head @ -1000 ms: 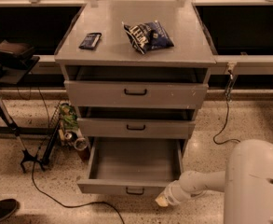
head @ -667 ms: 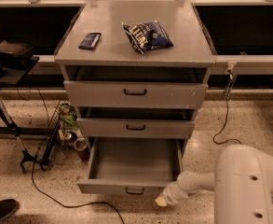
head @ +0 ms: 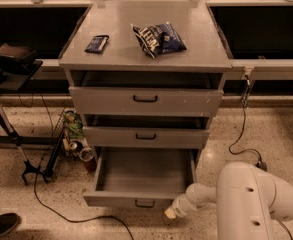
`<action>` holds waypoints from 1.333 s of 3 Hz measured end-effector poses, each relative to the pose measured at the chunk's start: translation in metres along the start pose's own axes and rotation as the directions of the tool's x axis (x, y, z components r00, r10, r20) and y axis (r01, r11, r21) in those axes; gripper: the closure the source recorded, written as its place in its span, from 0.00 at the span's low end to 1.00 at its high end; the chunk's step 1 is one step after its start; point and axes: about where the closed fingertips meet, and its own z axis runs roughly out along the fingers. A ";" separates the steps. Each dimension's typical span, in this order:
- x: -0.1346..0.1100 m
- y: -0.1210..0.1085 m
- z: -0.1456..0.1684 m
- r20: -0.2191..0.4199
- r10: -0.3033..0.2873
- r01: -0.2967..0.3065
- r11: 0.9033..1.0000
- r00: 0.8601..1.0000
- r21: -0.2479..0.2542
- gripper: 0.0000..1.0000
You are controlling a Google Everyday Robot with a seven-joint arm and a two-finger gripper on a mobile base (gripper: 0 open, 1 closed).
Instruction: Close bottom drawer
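The bottom drawer of the grey cabinet is pulled far out, its long tray empty and its low front panel carrying a small black loop handle. My gripper is low by the floor, just in front of the drawer's front right corner, at the end of my white arm. The middle drawer and the tall top drawer stand slightly out from the cabinet face.
A blue chip bag and a small dark packet lie on the cabinet top. Cans and clutter sit left of the cabinet beside a black stand. A cable runs across the floor at right. A shoe is at bottom left.
My white arm has shifted at the lower right. The gripper stays by the drawer's front right corner. The drawer is as far open as before.
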 end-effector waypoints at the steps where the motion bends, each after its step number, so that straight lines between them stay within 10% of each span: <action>1: 0.001 0.000 0.000 0.000 0.000 0.000 1.000 1.000 0.000 0.58; 4: -0.029 0.004 -0.011 0.065 -0.067 0.064 0.997 0.996 0.040 0.00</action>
